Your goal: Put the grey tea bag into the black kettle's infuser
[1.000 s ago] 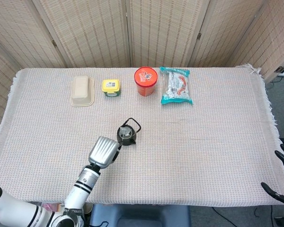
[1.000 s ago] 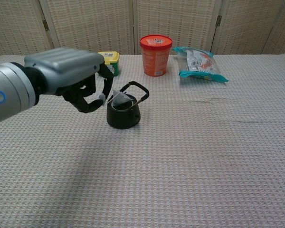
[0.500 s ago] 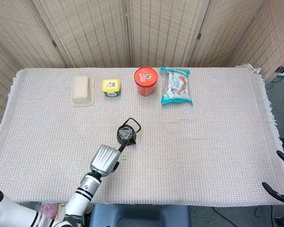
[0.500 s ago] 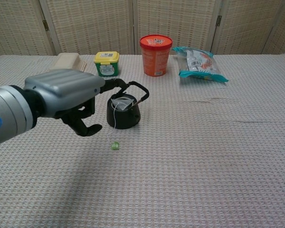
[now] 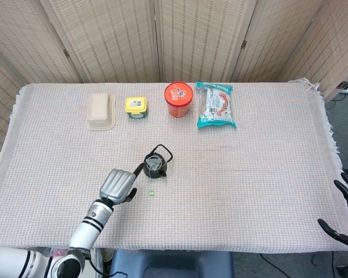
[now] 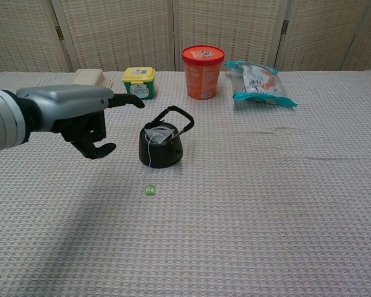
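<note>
One grey tea bag (image 6: 159, 134) sits in black kettle (image 6: 161, 147), just right of empty, loose-fingered left hand (image 6: 80, 114).

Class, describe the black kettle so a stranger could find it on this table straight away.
Start at the row of containers along the table's far edge and come toward the near edge from the red tub. The black kettle stands alone mid-table, the only black, loop-handled item, with a grey tea bag inside.
</note>
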